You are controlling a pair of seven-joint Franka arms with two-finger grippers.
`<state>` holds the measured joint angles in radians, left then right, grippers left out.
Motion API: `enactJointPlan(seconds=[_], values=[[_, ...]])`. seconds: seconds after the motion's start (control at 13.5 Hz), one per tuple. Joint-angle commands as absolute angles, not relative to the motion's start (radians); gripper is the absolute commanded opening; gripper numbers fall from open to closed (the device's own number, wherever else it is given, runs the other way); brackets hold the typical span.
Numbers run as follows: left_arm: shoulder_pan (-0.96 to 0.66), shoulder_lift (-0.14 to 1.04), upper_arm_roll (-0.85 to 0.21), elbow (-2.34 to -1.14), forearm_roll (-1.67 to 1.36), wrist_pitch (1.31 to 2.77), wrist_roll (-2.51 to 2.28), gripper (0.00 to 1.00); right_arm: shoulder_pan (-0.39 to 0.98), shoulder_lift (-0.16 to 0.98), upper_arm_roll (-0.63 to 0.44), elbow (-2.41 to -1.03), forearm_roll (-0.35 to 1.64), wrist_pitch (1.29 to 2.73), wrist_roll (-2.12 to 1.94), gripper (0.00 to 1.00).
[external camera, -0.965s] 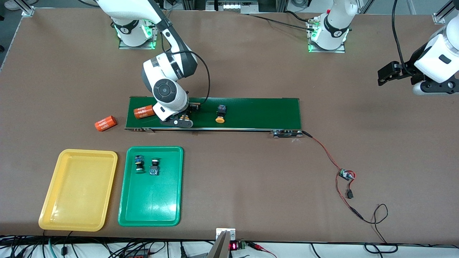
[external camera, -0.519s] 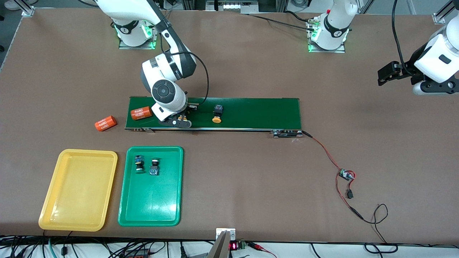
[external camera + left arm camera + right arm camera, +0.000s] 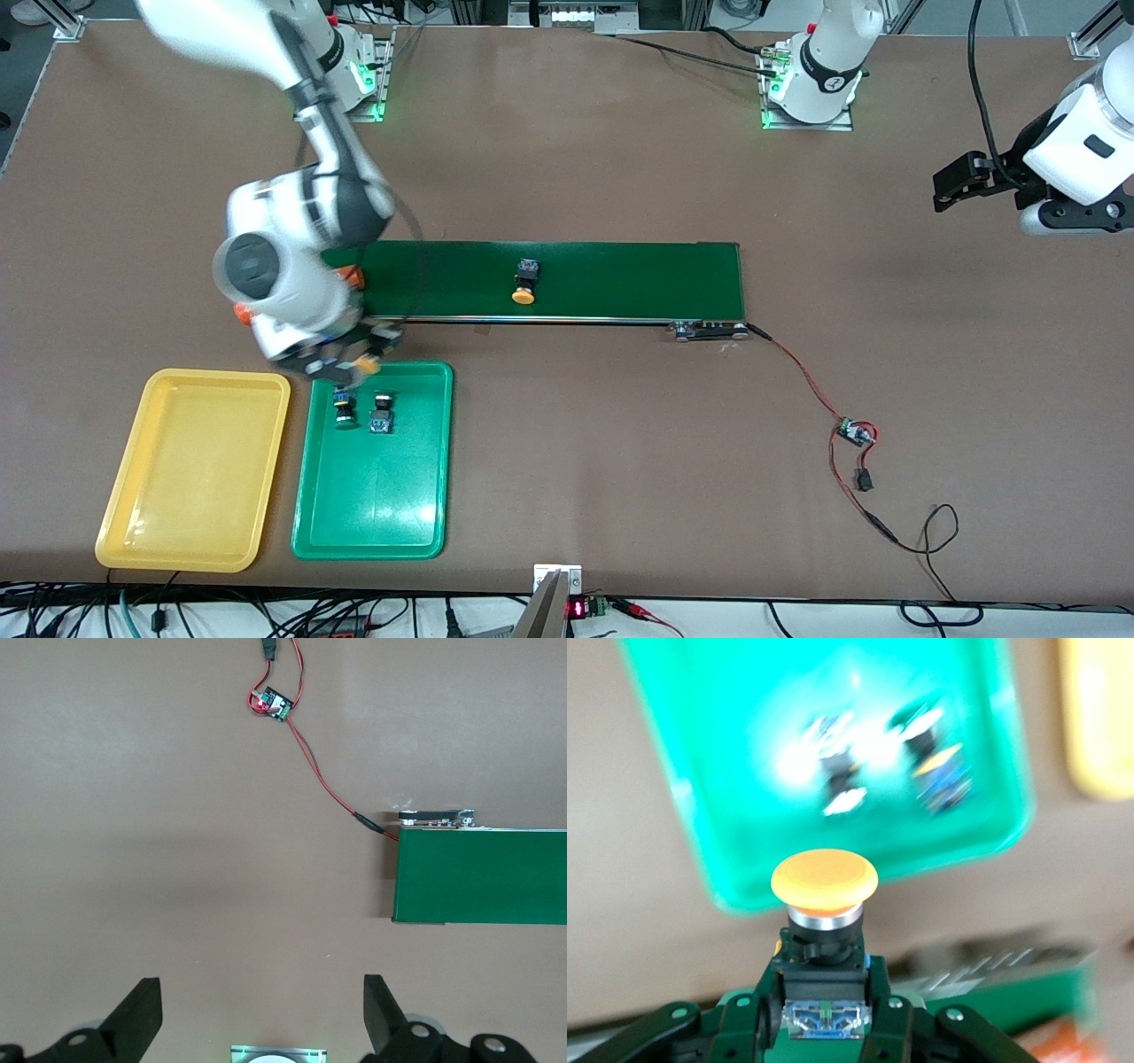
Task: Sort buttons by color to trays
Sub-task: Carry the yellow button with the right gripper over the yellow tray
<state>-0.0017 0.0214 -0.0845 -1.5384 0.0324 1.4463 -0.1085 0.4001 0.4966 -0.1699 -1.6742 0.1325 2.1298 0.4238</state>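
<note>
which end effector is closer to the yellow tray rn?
Right. The right end effector, shut on a yellow-capped button, hangs over the green tray's edge nearest the conveyor, beside the yellow tray. The left end effector waits, open, over bare table at the left arm's end.

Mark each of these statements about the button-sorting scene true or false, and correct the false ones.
1. The right gripper holds a yellow-capped button. True.
2. The yellow tray holds two buttons. False: nothing shows in it; the two buttons lie in the green tray.
3. One yellow-capped button lies on the conveyor belt. True.
4. The left gripper carries a button. False: its jaws are open and empty; that arm waits at its own end of the table.
5. The right gripper is over the yellow tray. False: it is over the green tray's edge nearest the belt.
</note>
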Motion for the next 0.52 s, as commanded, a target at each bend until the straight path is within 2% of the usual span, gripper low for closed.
enactJointPlan(seconds=[0.0,0.45], values=[[0.002,0.035,-0.086,-1.505,0.021,1.419,-0.086,1.0,0.276,0.597,-0.163,-1.579,0.094,2.111,0.297,0.21],[0.002,0.035,-0.086,-1.505,0.021,1.419,-0.086,1.0,0.132,0.71,-0.176,-1.551,-0.049,2.275,0.12,0.21]])
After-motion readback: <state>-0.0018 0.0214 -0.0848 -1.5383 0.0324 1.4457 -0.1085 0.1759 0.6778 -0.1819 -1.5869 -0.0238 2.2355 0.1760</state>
